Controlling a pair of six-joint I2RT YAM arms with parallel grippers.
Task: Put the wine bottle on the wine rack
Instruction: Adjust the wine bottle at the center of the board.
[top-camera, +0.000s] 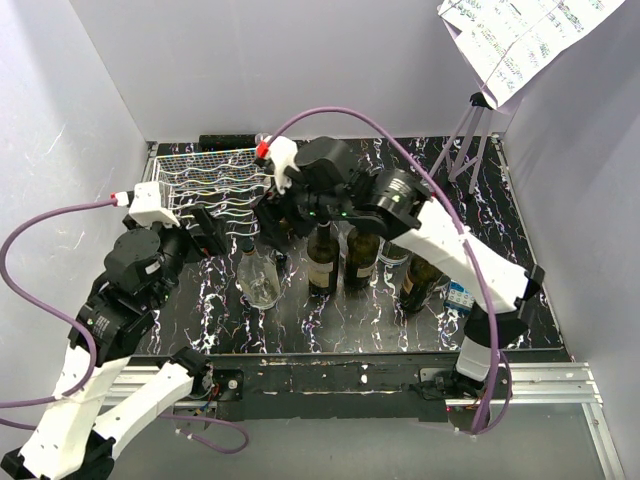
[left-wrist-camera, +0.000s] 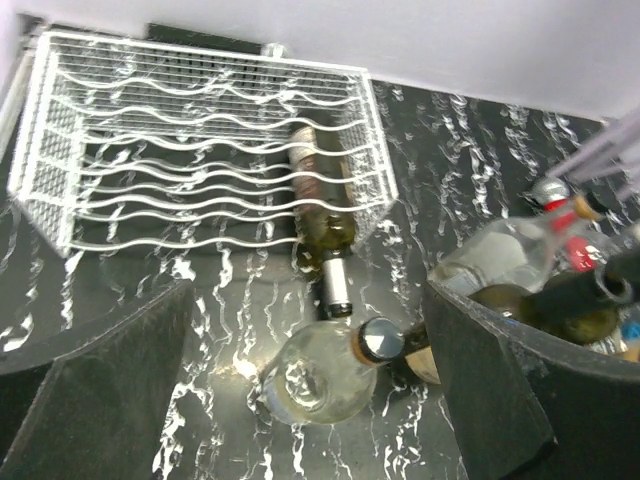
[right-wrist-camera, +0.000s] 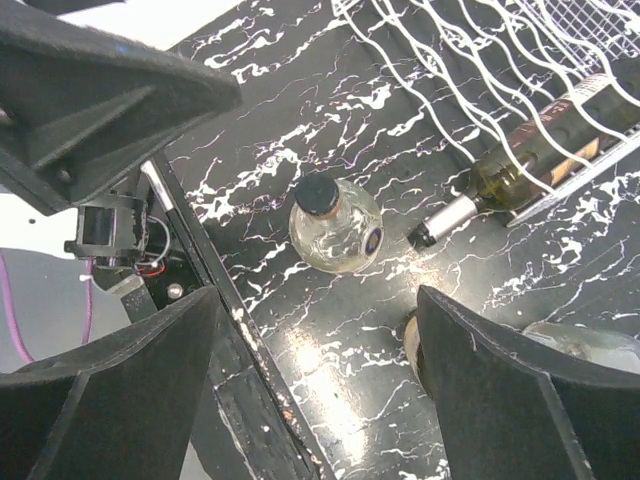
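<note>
Leave left gripper (left-wrist-camera: 308, 292) and right gripper (right-wrist-camera: 318, 300) spread wide, holding nothing; leave the wine bottle (left-wrist-camera: 322, 225) lying in the wine rack's (left-wrist-camera: 200, 70) right-end cradle, neck jutting past the front; lift straight up, clear of that neck and nearby standing bottles (top-camera: 322, 255).

A dark green wine bottle (left-wrist-camera: 326, 228) lies in the rightmost cradle of the white wire wine rack (left-wrist-camera: 190, 160), its neck jutting past the front edge.

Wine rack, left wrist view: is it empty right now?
No. One dark wine bottle lies in the wine rack, in the cradle at its right end in this view, with its neck poking out past the front edge.
</note>
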